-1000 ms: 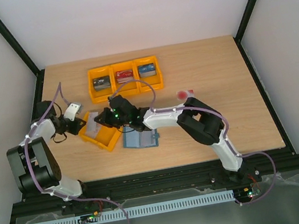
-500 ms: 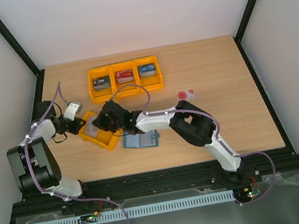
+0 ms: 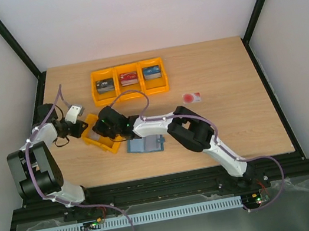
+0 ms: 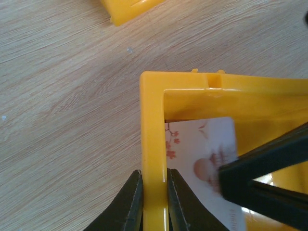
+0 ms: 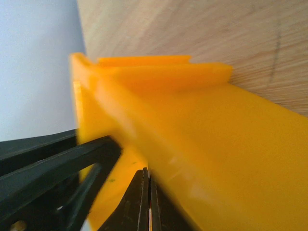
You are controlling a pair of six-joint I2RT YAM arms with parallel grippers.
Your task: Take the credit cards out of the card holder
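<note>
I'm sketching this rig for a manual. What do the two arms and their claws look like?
Both the left arm and right arm have white links, bulky black joints and thin purple cables. Left claw and right claw have slim black fingers.

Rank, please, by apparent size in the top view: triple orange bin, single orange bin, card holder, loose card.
Largest to smallest:
triple orange bin
single orange bin, partly covered
card holder, somewhat smaller
loose card
</note>
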